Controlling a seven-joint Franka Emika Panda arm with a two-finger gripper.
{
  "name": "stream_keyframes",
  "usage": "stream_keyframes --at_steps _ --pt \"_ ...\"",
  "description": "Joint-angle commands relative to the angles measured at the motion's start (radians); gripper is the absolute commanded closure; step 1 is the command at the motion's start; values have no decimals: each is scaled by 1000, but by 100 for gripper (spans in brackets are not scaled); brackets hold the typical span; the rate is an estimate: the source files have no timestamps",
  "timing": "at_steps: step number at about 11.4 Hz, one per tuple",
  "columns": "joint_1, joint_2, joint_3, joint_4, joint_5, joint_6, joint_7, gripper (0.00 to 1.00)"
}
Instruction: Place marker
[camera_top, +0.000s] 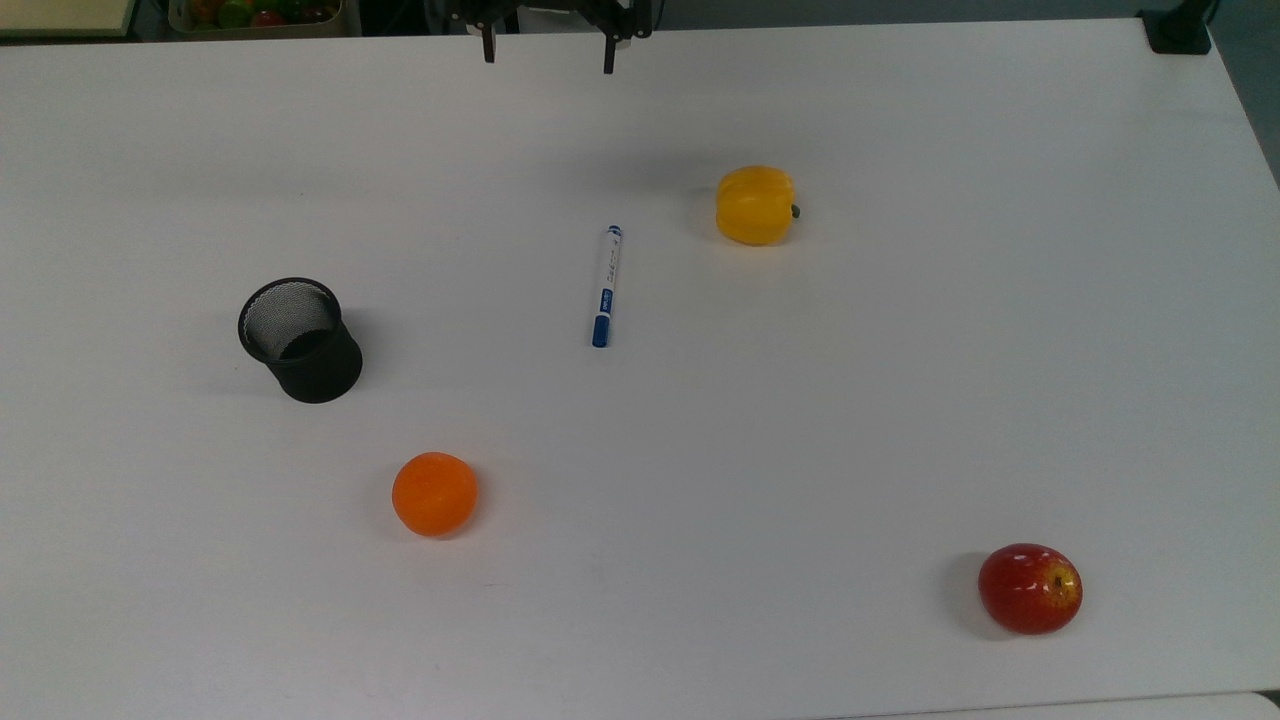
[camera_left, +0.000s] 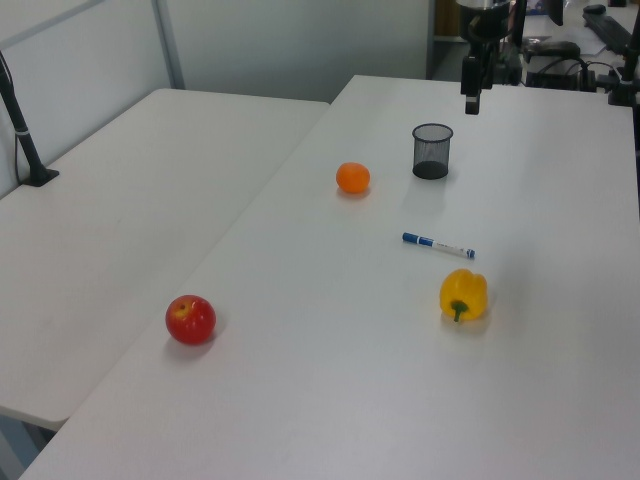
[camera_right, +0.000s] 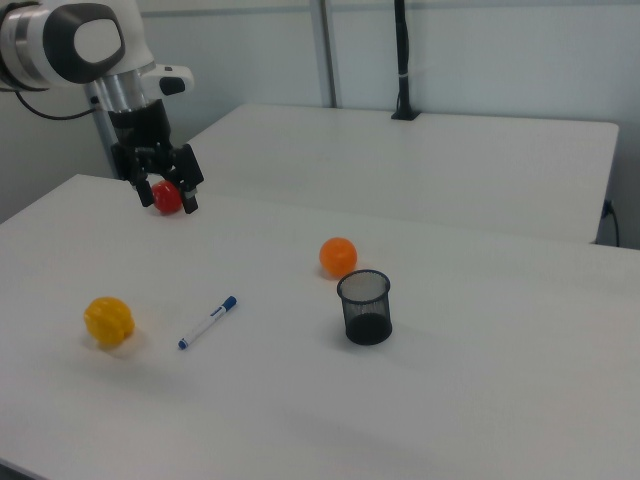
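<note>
Nothing of the task is looking done yet: the marker (camera_top: 606, 286) is lying flat on the white counter (camera_top: 900, 380), untouched, with the gripper (camera_top: 547, 52) hanging high above the counter's far edge in the top view, well apart from it. The gripper's two fingers are standing spread wide with nothing between them, though the right view (camera_right: 162, 194) is showing the red apple in line behind them. In the top view the marker is resting near the middle of the counter, its blue cap pointing toward the view's bottom, between the black mesh cup (camera_top: 299, 340) on the top view's left and the yellow pepper (camera_top: 756, 205) on the top view's upper right; it is touching neither.

Judging from this, every step is remaining: the arm is needing to come down over the marker, close on its slim barrel, lift it and carry it to wherever it is meant to go. The mesh cup is looking like the likely place, though the task sentence is not saying so.

Counting things on the counter: one marker, one mesh cup standing upright and looking empty, one yellow pepper, one orange (camera_top: 434, 493) and one red apple (camera_top: 1030, 588). The three fruits are sitting well apart from one another.
</note>
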Motion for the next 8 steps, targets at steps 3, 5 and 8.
stream_keyframes --at_steps 3,5,8 --pt "-9 28 -2 -13 21 70 43 0" --pt "-12 66 -2 -19 21 123 43 0" --pt "-9 132 0 -42 21 193 43 0"
